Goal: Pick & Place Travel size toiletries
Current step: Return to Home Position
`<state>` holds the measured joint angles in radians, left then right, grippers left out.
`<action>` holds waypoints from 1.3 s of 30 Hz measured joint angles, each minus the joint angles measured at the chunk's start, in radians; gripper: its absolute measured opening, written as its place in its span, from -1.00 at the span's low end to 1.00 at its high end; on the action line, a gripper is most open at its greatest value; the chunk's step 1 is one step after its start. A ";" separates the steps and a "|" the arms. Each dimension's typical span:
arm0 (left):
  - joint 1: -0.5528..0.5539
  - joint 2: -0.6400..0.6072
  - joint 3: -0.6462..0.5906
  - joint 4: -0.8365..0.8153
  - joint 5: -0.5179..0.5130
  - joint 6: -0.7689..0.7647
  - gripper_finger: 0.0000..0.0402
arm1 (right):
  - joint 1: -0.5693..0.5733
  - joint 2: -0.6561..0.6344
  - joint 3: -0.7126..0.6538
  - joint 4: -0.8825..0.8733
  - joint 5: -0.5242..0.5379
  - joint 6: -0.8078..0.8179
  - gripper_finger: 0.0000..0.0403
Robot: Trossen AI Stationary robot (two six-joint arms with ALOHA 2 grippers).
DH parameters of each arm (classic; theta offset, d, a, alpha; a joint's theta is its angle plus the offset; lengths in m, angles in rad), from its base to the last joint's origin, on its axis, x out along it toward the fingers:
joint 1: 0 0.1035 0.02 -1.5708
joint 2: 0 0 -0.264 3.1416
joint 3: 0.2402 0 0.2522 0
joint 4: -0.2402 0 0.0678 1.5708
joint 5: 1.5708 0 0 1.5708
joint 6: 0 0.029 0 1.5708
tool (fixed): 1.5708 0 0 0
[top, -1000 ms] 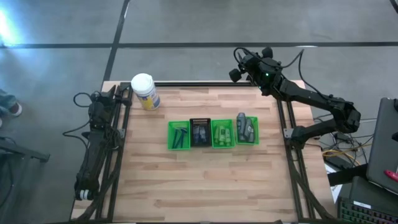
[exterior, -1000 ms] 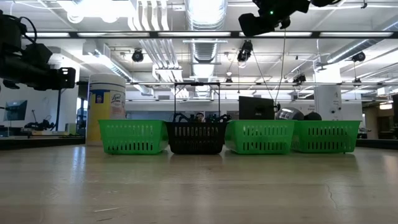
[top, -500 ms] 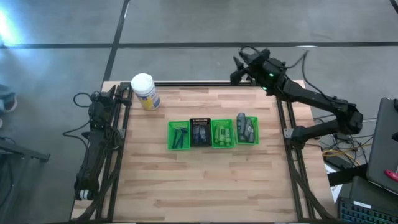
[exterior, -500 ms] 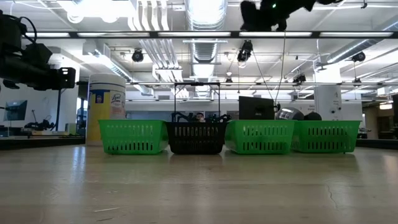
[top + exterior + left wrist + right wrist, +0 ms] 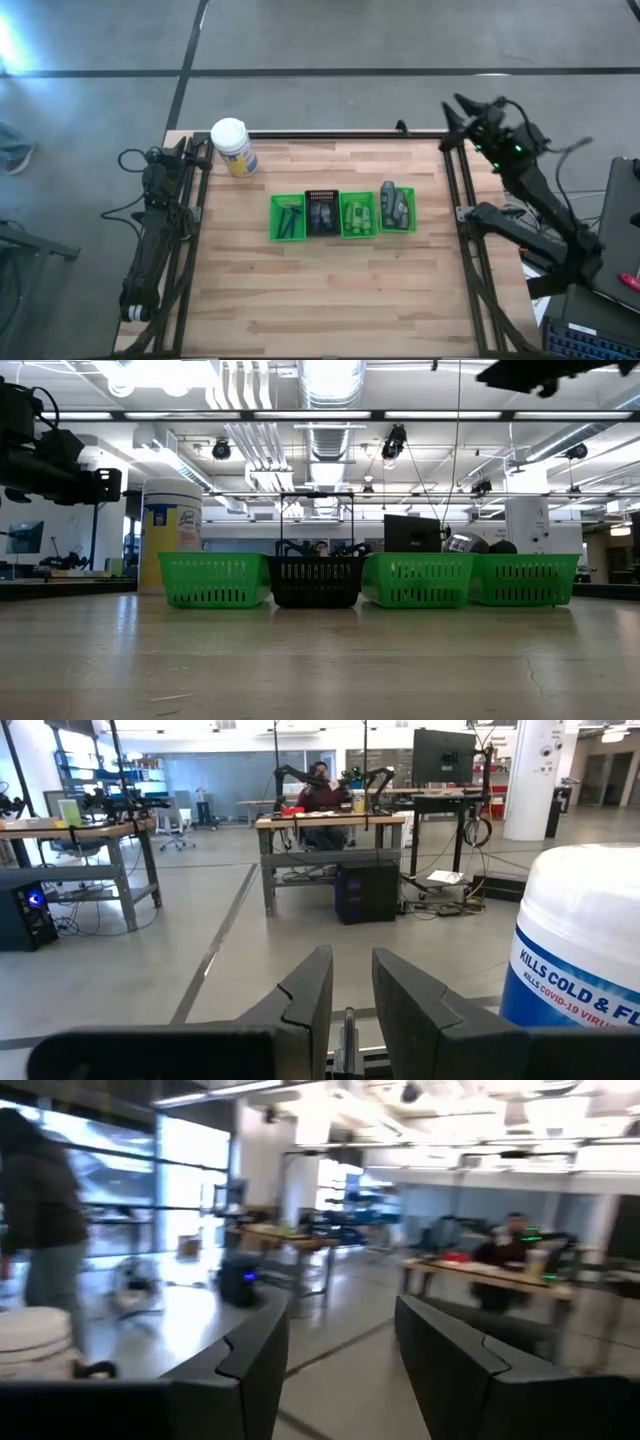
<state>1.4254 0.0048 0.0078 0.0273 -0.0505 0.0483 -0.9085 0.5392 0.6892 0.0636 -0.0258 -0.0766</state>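
1. The right gripper [image 5: 458, 108] hangs above the bench's [image 5: 330, 290] far right corner, well apart from the baskets. Its fingers [image 5: 252, 1355] are partly open and hold nothing.
2. The left gripper [image 5: 350, 982] sits folded at the bench's left edge, just beside the white jar [image 5: 233, 147]. Its fingers [image 5: 310, 992] stand close together with a thin gap and are empty.
3. The jar's label reads "KILLS COLD & FL", cut off at the frame edge; the yellow panel seen from the low view is not legible.
4. The toiletries lie sorted in four baskets in a row at mid-bench:
   - razors [image 5: 289, 214] in the left green basket [image 5: 274, 222]
   - dark packets [image 5: 322, 216] in the black basket [image 5: 322, 193]
   - green bottles [image 5: 358, 217] in the middle green basket [image 5: 358, 236]
   - grey tubes [image 5: 394, 205] in the right green basket [image 5: 411, 222]
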 joint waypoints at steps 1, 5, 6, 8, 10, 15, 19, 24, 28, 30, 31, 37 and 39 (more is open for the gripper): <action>0.000 0.000 0.000 0.000 0.000 0.000 -0.61 | -0.028 -0.040 -0.012 -0.022 0.000 -0.004 -0.09; 0.000 0.000 0.000 0.000 0.000 0.000 -0.61 | -0.181 -0.194 -0.030 -0.136 0.000 -0.009 -0.05; 0.000 0.000 0.000 0.000 0.000 0.000 -0.61 | -0.233 -0.227 -0.033 -0.163 0.000 -0.009 -0.05; 0.000 0.000 0.000 0.000 0.000 0.000 -0.61 | -0.346 -0.282 -0.045 -0.225 0.002 -0.022 -0.03; 0.000 0.000 0.000 0.000 0.000 0.000 -0.61 | -0.456 -0.326 -0.069 -0.259 0.005 -0.048 -0.01; 0.000 0.000 0.000 0.000 0.001 0.000 -0.61 | -0.574 -0.375 -0.201 -0.239 0.106 -0.022 -0.01; 0.000 0.000 0.000 0.000 0.001 0.000 -0.61 | -0.546 -0.390 -0.345 -0.133 0.162 0.059 -0.05; 0.000 0.000 0.000 0.000 0.001 0.000 -0.61 | -0.477 -0.392 -0.555 0.135 0.149 0.242 -0.12; 0.000 0.000 0.000 0.000 0.003 0.000 -0.61 | -0.451 -0.387 -0.673 0.184 0.149 0.306 -0.17; 0.000 0.000 0.000 0.000 0.003 0.000 -0.61 | -0.451 -0.389 -0.678 0.064 0.149 0.331 -0.20; 0.000 0.000 0.000 0.000 0.003 0.000 -0.61 | -0.451 -0.389 -0.678 -0.003 0.149 0.341 -0.21; 0.000 0.003 0.000 -0.001 0.004 0.000 -0.61 | -0.451 -0.390 -0.680 0.004 0.126 0.357 -0.30; 0.000 0.004 0.000 -0.001 0.003 0.000 -0.61 | -0.451 -0.385 -0.680 -0.005 0.131 0.357 -0.34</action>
<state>1.4250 0.0092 0.0074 0.0262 -0.0471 0.0483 -1.3594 0.1543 0.0090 0.0588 0.1053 0.2801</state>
